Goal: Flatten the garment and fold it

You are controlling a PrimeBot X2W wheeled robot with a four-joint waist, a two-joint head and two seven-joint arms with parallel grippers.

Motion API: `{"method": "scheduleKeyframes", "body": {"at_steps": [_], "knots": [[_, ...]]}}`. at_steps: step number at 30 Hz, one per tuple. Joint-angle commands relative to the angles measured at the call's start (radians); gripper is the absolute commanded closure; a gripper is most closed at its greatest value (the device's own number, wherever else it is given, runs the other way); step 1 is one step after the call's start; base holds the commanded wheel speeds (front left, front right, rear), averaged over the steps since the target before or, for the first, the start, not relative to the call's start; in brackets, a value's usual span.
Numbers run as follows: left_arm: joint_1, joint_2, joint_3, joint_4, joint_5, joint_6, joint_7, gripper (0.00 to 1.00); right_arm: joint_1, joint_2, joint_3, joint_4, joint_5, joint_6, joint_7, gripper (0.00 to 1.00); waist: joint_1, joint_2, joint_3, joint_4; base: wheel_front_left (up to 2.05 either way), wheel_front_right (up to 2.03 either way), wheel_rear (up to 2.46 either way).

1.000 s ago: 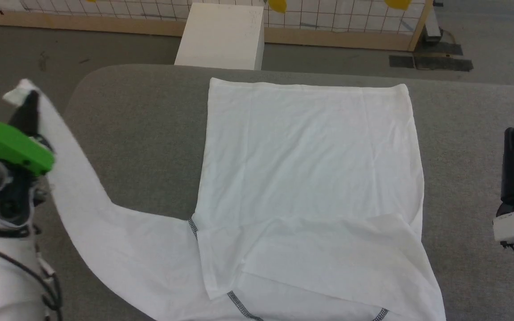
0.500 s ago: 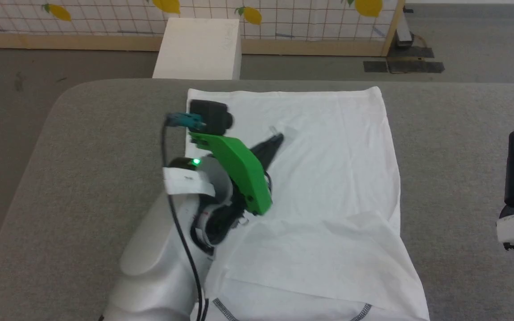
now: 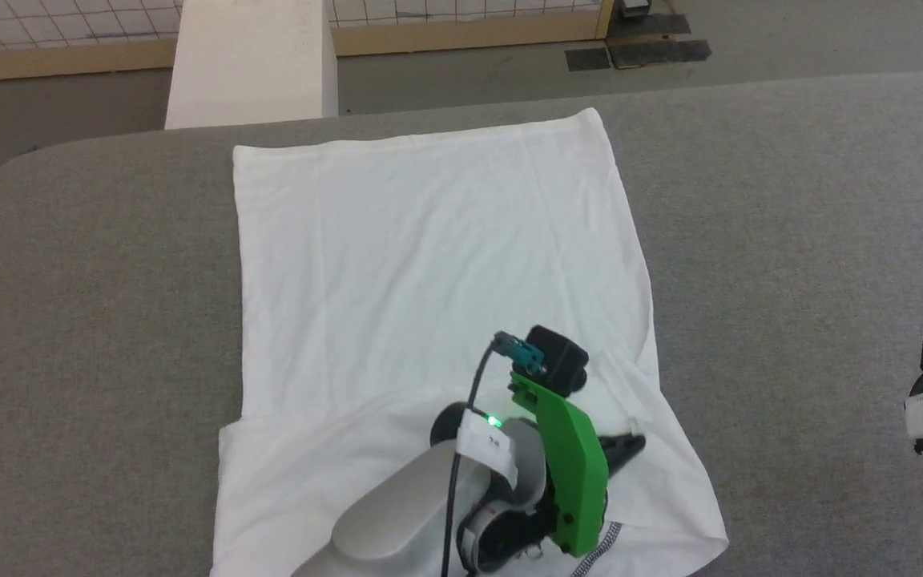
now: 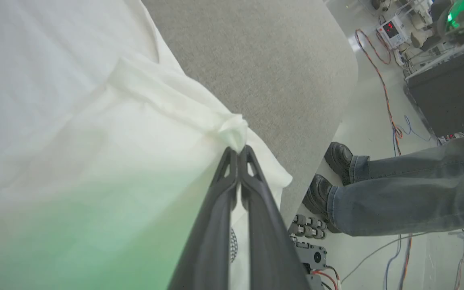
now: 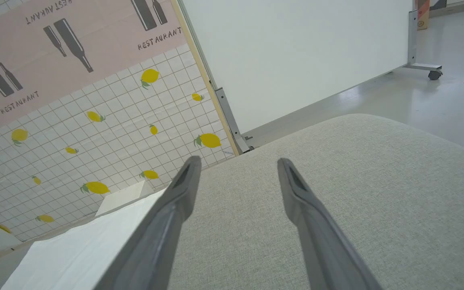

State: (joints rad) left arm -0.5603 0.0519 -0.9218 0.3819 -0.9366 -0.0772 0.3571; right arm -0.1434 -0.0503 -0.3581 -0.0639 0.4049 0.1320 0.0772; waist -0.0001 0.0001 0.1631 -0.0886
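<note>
On grey table (image 3: 750, 200) | T-shirt (image 3: 429, 240) flat, side folded in | my left gripper (image 4: 238, 151) pinches it | right gripper (image 5: 238, 163) open | folds remain

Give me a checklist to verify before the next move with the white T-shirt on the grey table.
1. Left gripper shut on a pinch of the thin white long-sleeved T-shirt: ok.
2. Right gripper open, apart from the fabric: ok.
3. Shirt body flat on the grey padded table: ok.
4. Near hem on the table: cannot tell.
5. Person's black shoes clear of the table corner: not ok, close.
</note>
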Motion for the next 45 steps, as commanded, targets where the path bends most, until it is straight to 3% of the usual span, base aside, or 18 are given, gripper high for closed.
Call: {"method": "scheduleKeyframes", "body": {"at_steps": [1,2,3,8,12,17,23,29,32,37,45], "knots": [[0.012,-0.002,-0.033,0.015,-0.025,-0.006,0.017,0.85,-0.013,0.000,-0.001,0.008,0.008,-0.001,-0.012,0.00,0.0001,-0.0001,0.016,-0.011,0.00,0.00,0.00],[0.016,-0.002,-0.055,0.026,-0.043,-0.006,0.041,0.25,-0.014,0.000,-0.003,0.012,0.008,-0.001,-0.016,0.00,0.0001,-0.0001,0.016,-0.008,0.00,0.00,0.00],[0.016,-0.002,-0.076,0.036,-0.061,-0.006,0.065,0.00,-0.015,0.000,-0.006,0.016,0.007,-0.001,-0.018,0.00,0.0001,-0.0001,0.015,-0.002,0.00,0.00,0.00],[-0.013,-0.002,-0.066,0.039,-0.134,0.008,0.060,0.00,-0.024,0.000,-0.007,0.027,0.004,-0.001,-0.022,0.00,0.0001,-0.0001,0.003,0.028,0.00,0.00,0.00],[-0.072,0.001,0.043,0.019,-0.184,0.023,-0.038,0.00,-0.023,0.000,0.003,0.030,-0.001,-0.001,-0.016,0.00,0.0001,-0.0001,-0.017,0.055,0.00,0.00,0.00],[-0.161,0.109,0.176,0.017,-0.056,0.075,-0.296,0.00,-0.019,0.000,0.043,0.037,-0.008,-0.001,0.009,0.00,0.0001,-0.0001,-0.036,0.081,0.00,0.00,0.00],[-0.116,0.257,0.326,0.037,0.012,0.152,-0.551,0.00,-0.029,0.000,0.072,0.054,-0.034,-0.001,0.049,0.00,0.0001,-0.0001,-0.039,0.104,0.00,0.00,0.00],[0.006,0.365,0.435,-0.030,0.106,0.225,-0.617,0.00,-0.071,0.000,0.086,0.089,-0.042,-0.001,0.101,0.00,0.0001,-0.0001,-0.010,0.114,0.00,0.00,0.00],[0.070,0.370,0.505,-0.119,0.155,0.258,-0.618,0.00,-0.133,0.000,0.076,0.129,-0.043,-0.001,0.118,0.00,0.0001,-0.0001,0.027,0.120,0.00,0.00,0.00],[0.164,0.352,0.601,-0.265,0.214,0.292,-0.619,0.00,-0.319,-0.015,0.092,0.212,-0.153,-0.001,0.171,0.00,0.0001,-0.0001,0.123,0.140,0.00,0.00,0.00],[0.194,0.305,0.689,-0.427,0.282,0.290,-0.619,0.00,-0.696,-0.111,0.119,0.380,-0.265,-0.001,0.365,0.00,0.0001,-0.0001,0.321,0.216,0.00,0.00,0.00]]}}
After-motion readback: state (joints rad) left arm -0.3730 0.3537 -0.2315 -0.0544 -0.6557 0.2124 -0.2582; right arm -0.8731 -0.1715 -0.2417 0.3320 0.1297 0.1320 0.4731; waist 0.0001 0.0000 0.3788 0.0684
